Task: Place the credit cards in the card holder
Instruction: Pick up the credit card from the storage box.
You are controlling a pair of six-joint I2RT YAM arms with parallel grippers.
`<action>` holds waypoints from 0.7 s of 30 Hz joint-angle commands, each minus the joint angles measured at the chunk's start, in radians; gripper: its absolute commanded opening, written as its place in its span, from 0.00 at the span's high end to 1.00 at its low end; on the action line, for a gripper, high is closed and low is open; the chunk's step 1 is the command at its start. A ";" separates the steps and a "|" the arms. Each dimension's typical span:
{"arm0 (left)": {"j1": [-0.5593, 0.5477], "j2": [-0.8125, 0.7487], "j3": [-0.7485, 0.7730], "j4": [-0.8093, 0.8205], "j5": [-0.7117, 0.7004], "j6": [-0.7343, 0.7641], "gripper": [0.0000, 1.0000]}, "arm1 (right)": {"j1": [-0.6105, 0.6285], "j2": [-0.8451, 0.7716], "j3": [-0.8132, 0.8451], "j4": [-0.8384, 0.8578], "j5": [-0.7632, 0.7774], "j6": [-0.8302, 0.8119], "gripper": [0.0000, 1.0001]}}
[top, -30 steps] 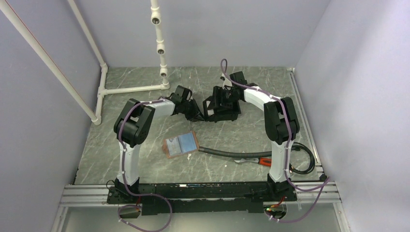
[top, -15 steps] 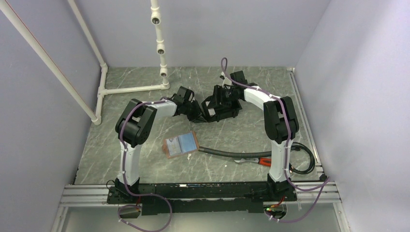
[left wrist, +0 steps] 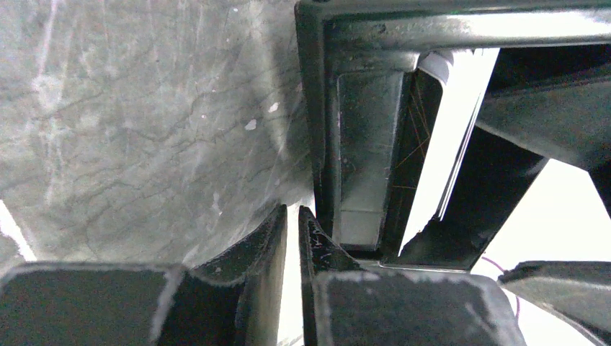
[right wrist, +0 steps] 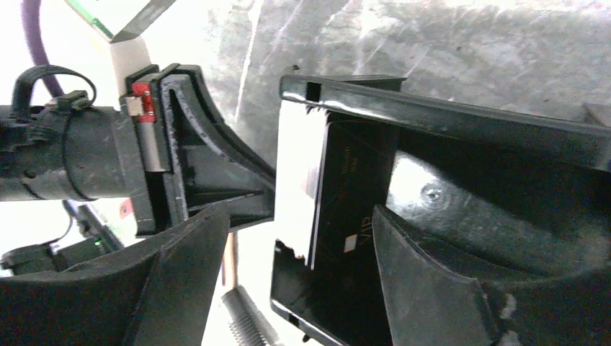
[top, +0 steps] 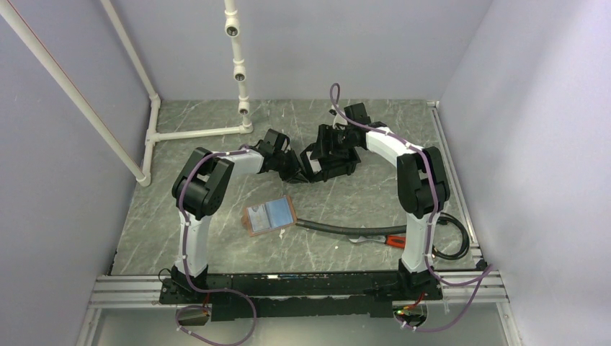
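Top external: both arms reach to the far middle of the grey marbled table (top: 216, 155) and meet over the larger black plastic box (top: 339, 169). The small tan-brown leather card holder (top: 252, 226) lies flat and well apart from them, nearer the bases. It lies open, showing a whitish-grey panel and a light blue one side by side; can't tell if a card sits in a slot.

Right wrist: right gripper (right wrist: 297, 216) has its jaws spread wide. The open end of the box sits between them, with a gap visible at the left finger. A dark blue-grey credit card (right wrist: 347, 194) stands on edge inside the box, small "VIP" print near its lower end.

Left wrist: left gripper (left wrist: 292, 231) has its fingers almost pressed together, with only a thin bright slit between them. Its tips sit just beside the box's corner wall. Can't tell if anything is nipped.

Other items:
- black hose (top: 328, 228) runs across the table just beside the card holder
- orange-handled tool (top: 395, 240) lies at the hose's right end
- white PVC pipe frame (top: 194, 134) stands at far left
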 commanded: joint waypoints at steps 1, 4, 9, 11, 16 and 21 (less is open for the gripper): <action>-0.010 0.010 -0.005 0.034 0.020 0.002 0.83 | -0.005 0.017 0.042 -0.005 0.070 -0.053 0.23; -0.010 0.017 0.001 0.035 0.024 0.000 0.83 | 0.003 0.066 0.053 0.003 0.016 -0.042 0.22; -0.006 0.022 0.005 0.019 0.020 0.009 0.83 | 0.006 0.078 0.023 0.058 -0.097 -0.009 0.23; -0.003 0.025 0.005 0.024 0.026 0.008 0.83 | 0.007 0.076 0.026 0.061 -0.140 -0.011 0.25; -0.004 0.031 0.015 0.025 0.030 0.009 0.83 | 0.006 0.043 0.015 0.077 -0.197 0.009 0.45; -0.004 0.025 0.010 0.023 0.029 0.013 0.83 | 0.005 -0.005 -0.006 0.088 -0.182 0.020 0.55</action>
